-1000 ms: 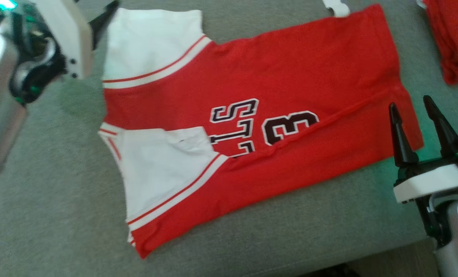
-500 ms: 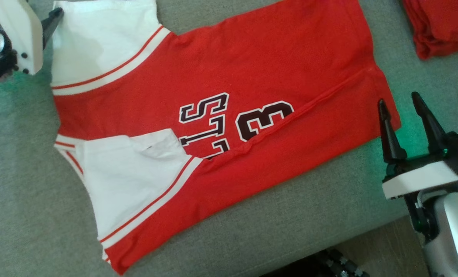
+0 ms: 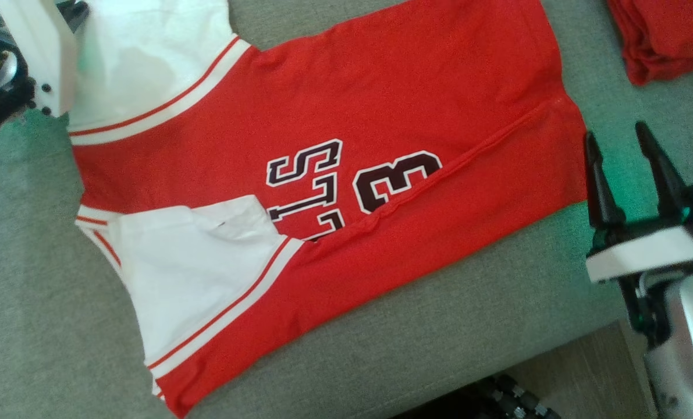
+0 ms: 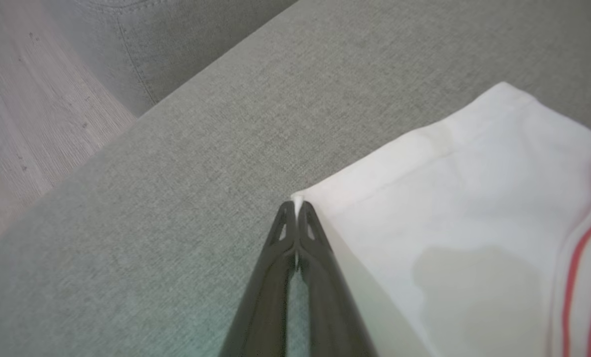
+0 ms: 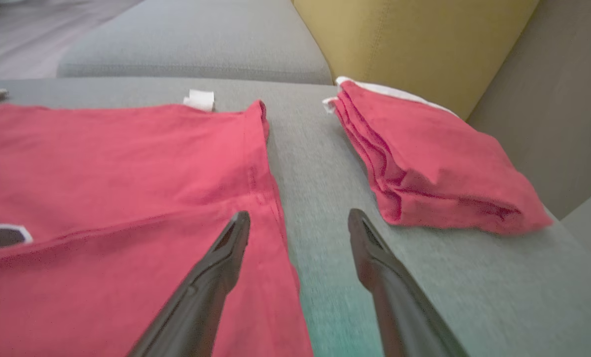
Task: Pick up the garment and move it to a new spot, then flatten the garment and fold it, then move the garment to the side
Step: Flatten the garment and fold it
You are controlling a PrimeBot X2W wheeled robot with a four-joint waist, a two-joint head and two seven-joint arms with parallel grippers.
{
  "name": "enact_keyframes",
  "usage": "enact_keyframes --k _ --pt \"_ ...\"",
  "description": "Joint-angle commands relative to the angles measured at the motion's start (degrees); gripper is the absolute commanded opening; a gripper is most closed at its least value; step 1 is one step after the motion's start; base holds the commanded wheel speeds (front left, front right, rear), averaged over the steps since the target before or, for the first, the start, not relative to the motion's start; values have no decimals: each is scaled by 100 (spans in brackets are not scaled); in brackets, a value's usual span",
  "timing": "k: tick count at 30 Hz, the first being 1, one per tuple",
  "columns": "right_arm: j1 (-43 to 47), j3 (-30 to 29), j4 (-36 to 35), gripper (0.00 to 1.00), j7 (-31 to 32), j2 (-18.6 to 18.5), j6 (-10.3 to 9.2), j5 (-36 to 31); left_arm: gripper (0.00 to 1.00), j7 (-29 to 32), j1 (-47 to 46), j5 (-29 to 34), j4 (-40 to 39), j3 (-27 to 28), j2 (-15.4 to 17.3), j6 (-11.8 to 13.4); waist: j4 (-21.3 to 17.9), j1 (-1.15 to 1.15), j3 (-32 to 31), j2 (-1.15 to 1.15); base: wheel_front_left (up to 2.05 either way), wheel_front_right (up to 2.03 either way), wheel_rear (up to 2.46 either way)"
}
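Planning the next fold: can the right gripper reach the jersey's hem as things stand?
Likely yes: the right gripper is open astride the jersey hem; nothing lies between, and the folded pile sits aside.

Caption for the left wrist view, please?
Left gripper, jaws shut, pinches the white sleeve corner of the red-and-white fabric jersey on a grey woven sofa cushion.

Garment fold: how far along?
Done: garment lies flat on the sofa cushion, near long edge folded over the lettering. In hand: left gripper shut on its white sleeve corner; right gripper open at the hem. Left: remaining folds, move aside.
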Motion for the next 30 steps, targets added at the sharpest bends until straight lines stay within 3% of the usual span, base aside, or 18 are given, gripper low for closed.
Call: enact_keyframes --k 1,7,13,21,30 --pt "-166 58 -220 100 37 -137 37 71 0 -215 -330 85 -181 86 297 10 57 0 -39 0 0 0 0" --pt "-1126 320 -144 100 1135 -422 37 539 0 -857 -565 83 -485 -384 244 10 311 0 -182 0 0 0 0" --pt "-2714 898 1032 100 2514 -897 37 669 0 -1310 -983 36 -740 -911 163 10 673 0 -202 0 0 0 0" --pt "-3700 1541 2337 100 2744 -1277 37 699 0 -1478 -1311 11 -971 -1200 127 10 939 0 -69 0 0 0 0" --pt "-4252 2293 3051 100 2730 -1509 37 811 0 -1548 -1418 34 -1059 -1272 114 10 1069 0 -12 0 0 0 0"
